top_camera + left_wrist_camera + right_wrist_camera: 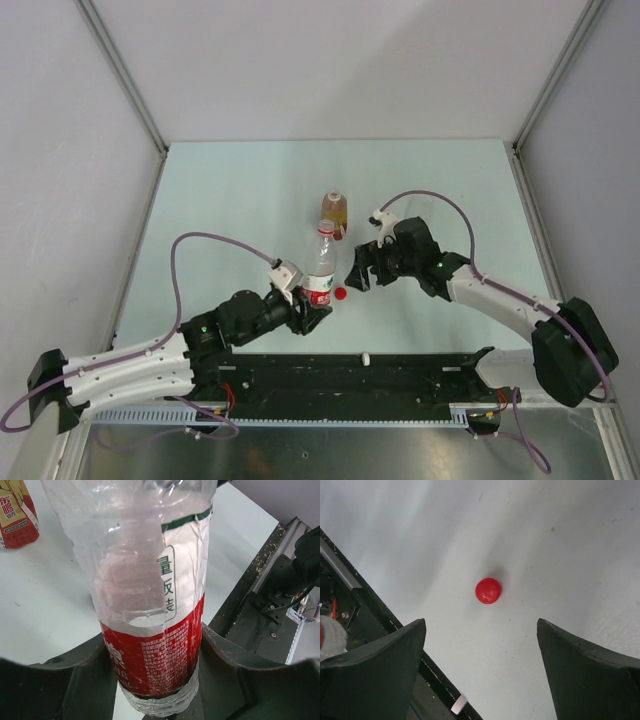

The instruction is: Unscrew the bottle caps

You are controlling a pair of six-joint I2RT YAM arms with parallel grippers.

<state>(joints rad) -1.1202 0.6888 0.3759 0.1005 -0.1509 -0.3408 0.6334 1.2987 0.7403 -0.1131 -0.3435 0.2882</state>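
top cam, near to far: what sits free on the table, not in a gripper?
white cap → red cap → amber bottle. Left out: the labelled bottle in the left gripper, since it spans the red cap's depth.

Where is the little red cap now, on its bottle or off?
Off. The red cap lies by itself on the table, beside the red-labelled bottle held by the left gripper.

Robotics lab test cell, white panel walls (330, 60), aluminium frame posts (120, 75), pale tabletop (240, 190), left arm (130, 365) and right arm (500, 295) on black base rail (340, 375), purple cabling (215, 238).
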